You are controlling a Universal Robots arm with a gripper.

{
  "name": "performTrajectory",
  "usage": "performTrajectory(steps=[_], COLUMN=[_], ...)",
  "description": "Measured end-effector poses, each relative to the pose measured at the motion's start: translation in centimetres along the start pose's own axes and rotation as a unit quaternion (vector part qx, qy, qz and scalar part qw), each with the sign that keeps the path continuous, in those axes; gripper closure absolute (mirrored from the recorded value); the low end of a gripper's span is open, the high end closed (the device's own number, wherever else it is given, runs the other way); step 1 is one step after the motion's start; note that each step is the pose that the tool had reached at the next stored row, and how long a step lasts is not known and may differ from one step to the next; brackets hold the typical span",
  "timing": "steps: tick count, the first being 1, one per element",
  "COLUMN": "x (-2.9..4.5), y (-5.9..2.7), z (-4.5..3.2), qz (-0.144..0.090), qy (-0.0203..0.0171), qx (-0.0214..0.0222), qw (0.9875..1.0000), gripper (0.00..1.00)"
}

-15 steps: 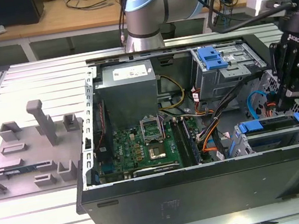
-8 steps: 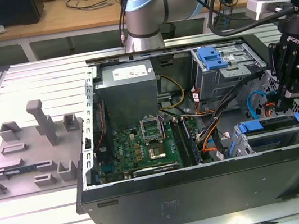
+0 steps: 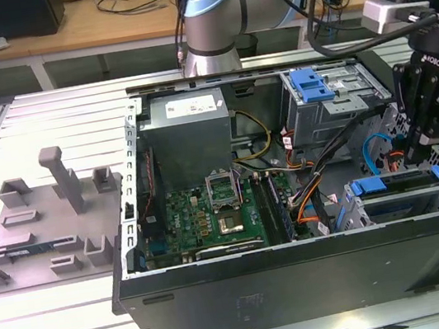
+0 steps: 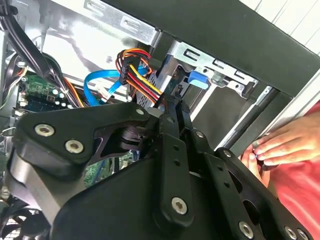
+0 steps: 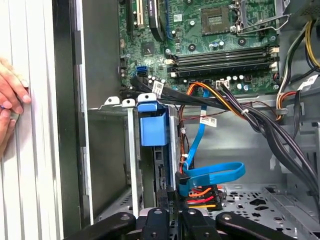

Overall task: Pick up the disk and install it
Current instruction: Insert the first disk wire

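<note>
Item: pincer (image 3: 415,154). Fingertips drawn together, something most likely clamped between.
Disk (image 3: 396,183): lodged in drive cage (image 5: 131,150), directly under fingertips; blue carrier end runs ahead of tips, toward motherboard (image 5: 225,30).
Step judged: seating disk.
Handling advice: press straight along cage rails, tips on carrier rim, not label. Keep blue cable (image 5: 210,172) and orange power wires (image 5: 202,196), both just beside tips, out of slot.
Pose: wrist steep, nose-down, slightly tilted.
Person's hand (image 4: 285,145): beyond case wall, apart from pincer.
</note>
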State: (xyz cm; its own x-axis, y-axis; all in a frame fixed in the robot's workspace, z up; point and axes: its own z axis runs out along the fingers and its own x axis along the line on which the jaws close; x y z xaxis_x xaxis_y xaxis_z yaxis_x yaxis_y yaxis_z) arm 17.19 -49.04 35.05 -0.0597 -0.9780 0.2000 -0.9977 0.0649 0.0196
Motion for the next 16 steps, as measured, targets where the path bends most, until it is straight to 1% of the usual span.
performTrajectory(steps=[3, 5, 6, 7, 8, 10, 12, 15, 16], x=[0.21, 0.48, 0.68, 0.80, 0.96, 1.35, 1.71, 2.13, 2.20], y=[0.08, 0.16, 0.23, 0.26, 0.30, 0.29, 0.28, 0.30, 0.31], z=[0.04, 0.10, 0.14, 0.17, 0.20, 0.28, 0.35, 0.43, 0.44], qz=[-0.005, -0.006, -0.007, -0.007, -0.007, -0.008, -0.009, -0.010, -0.010], qy=[-0.0037, -0.0082, -0.0117, -0.0139, -0.0171, -0.0430, -0.0546, -0.0629, -0.0644], qx=[0.0014, 0.0023, 0.0028, 0.0031, 0.0036, 0.0076, 0.0089, 0.0097, 0.0097], qw=[1.0000, 0.9999, 0.9999, 0.9999, 0.9998, 0.9990, 0.9984, 0.9979, 0.9978], gripper=[0.84, 0.84, 0.84, 0.84, 0.84, 0.84, 0.84, 0.84, 0.84])
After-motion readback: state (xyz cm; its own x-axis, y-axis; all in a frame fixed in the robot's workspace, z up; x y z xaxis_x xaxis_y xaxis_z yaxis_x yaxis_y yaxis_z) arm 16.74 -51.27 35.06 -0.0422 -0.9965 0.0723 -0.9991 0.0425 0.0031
